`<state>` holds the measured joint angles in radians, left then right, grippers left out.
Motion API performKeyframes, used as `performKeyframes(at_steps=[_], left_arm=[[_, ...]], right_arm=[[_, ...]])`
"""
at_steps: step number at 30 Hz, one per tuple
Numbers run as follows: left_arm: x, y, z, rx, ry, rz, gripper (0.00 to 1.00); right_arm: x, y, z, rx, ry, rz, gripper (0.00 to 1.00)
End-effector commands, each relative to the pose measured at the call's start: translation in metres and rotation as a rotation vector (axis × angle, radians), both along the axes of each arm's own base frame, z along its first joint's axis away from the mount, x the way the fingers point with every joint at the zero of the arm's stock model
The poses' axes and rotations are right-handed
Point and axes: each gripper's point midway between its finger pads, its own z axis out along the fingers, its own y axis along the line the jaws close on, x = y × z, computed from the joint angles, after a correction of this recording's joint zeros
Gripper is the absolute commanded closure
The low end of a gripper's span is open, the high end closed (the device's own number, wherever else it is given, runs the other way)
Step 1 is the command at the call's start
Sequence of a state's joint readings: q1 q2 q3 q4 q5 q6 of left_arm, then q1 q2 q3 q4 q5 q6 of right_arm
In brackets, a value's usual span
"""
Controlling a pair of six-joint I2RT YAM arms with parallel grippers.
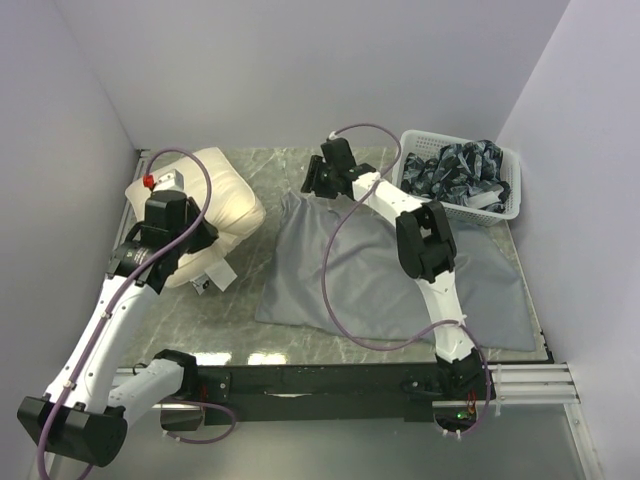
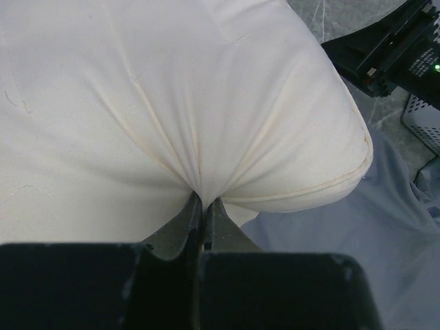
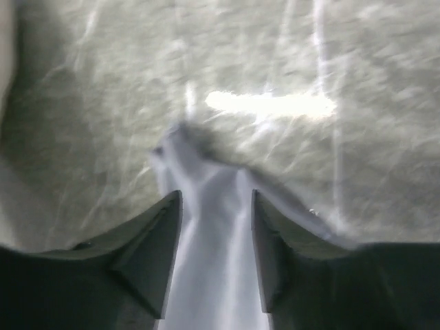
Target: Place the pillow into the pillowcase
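Cream pillow (image 1: 230, 200); plain grey pillowcase (image 1: 300, 285); grey-green marbled surface (image 1: 200, 332) with white veining; white lattice basket (image 1: 511, 190) holding dark blue-black cloth (image 1: 455, 170) with a pale print; arms (image 1: 100, 325) white with black joints.

Marble table (image 1: 280, 165): pillow (image 1: 228, 203), pillowcase (image 1: 380, 290), basket (image 1: 455, 137).

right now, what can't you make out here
- Pillowcase mouth: top view, right arm covers the far corner.
- Right hand grip: right wrist view blurred, pillowcase between fingers, clamp unclear.
- Pillow near side: top view, left arm hides it.
- Basket contents: top view, too small.
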<state>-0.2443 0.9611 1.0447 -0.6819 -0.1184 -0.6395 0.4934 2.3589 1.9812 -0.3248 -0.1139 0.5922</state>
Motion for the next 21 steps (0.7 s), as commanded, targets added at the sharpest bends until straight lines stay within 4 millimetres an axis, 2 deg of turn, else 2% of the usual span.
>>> performKeyframes(at_steps=[1, 2, 3, 4, 5, 6, 7, 9, 10, 12, 13, 14, 16, 17, 18, 21], left_arm=[[0.008, -0.003, 0.031, -0.047, -0.127, 0.003, 0.99], [0.009, -0.004, 0.034, -0.056, -0.135, 0.003, 0.99], [0.01, -0.004, 0.037, -0.058, -0.141, 0.004, 0.99], [0.011, -0.003, 0.043, -0.058, -0.155, 0.01, 0.99], [0.011, -0.002, 0.046, -0.06, -0.164, 0.019, 0.99], [0.012, 0.001, 0.051, -0.057, -0.175, 0.029, 0.99], [0.013, 0.004, 0.059, -0.057, -0.196, 0.047, 0.99], [0.014, 0.009, 0.069, -0.069, -0.22, 0.079, 0.99], [0.014, 0.011, 0.076, -0.078, -0.238, 0.091, 0.99], [0.015, 0.013, 0.085, -0.103, -0.261, 0.112, 0.99], [0.017, 0.012, 0.09, -0.114, -0.274, 0.115, 0.99], [0.018, 0.012, 0.091, -0.126, -0.275, 0.122, 0.99], [0.02, 0.011, 0.097, -0.141, -0.291, 0.121, 0.99], [0.021, 0.008, 0.097, -0.155, -0.287, 0.116, 0.99], [0.022, 0.006, 0.099, -0.162, -0.29, 0.11, 0.99], [0.024, 0.002, 0.103, -0.178, -0.295, 0.089, 0.99]], right_arm=[[-0.038, 0.033, 0.087, 0.062, -0.126, 0.078, 0.37], [-0.048, 0.033, 0.086, 0.034, -0.124, 0.067, 0.37], [-0.06, 0.034, 0.101, 0.032, -0.144, 0.061, 0.37], [-0.073, 0.033, 0.087, -0.001, -0.125, 0.068, 0.42], [-0.078, 0.027, 0.083, -0.047, -0.125, 0.038, 0.44], [-0.097, 0.039, 0.087, -0.052, -0.131, 0.062, 0.46], [-0.108, 0.04, 0.074, -0.069, -0.116, 0.067, 0.49], [-0.126, 0.048, 0.067, -0.072, -0.103, 0.069, 0.53], [-0.133, 0.049, 0.056, -0.084, -0.087, 0.071, 0.57], [-0.144, 0.059, 0.042, -0.103, -0.074, 0.084, 0.58], [-0.146, 0.062, 0.038, -0.114, -0.066, 0.085, 0.57], [-0.147, 0.065, 0.025, -0.135, -0.049, 0.088, 0.55], [-0.153, 0.076, 0.019, -0.147, -0.044, 0.101, 0.53], [-0.154, 0.079, 0.006, -0.164, -0.029, 0.103, 0.53], [-0.153, 0.082, 0.005, -0.164, -0.03, 0.098, 0.53], [-0.153, 0.078, -0.016, -0.226, -0.005, 0.076, 0.54]])
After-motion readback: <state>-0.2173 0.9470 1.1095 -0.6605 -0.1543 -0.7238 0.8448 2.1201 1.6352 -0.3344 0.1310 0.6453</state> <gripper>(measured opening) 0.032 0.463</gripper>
